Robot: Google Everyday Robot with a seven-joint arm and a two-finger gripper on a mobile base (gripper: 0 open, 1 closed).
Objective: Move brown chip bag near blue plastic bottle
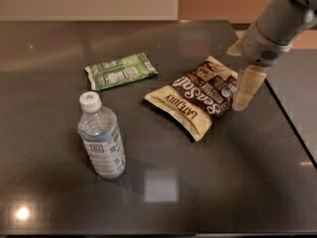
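Observation:
The brown chip bag (198,95) lies flat on the dark table, right of centre, its cream-yellow end pointing to the front left. The blue plastic bottle (101,138) stands upright at the front left, well apart from the bag. My gripper (246,87) hangs from the grey arm at the upper right. It is just off the bag's right edge, low over the table, and holds nothing that I can see.
A flat green snack packet (121,71) lies behind the bottle, left of the bag. The dark table (208,182) has a seam or edge running diagonally at the far right (290,118). A pale wall stands behind the table.

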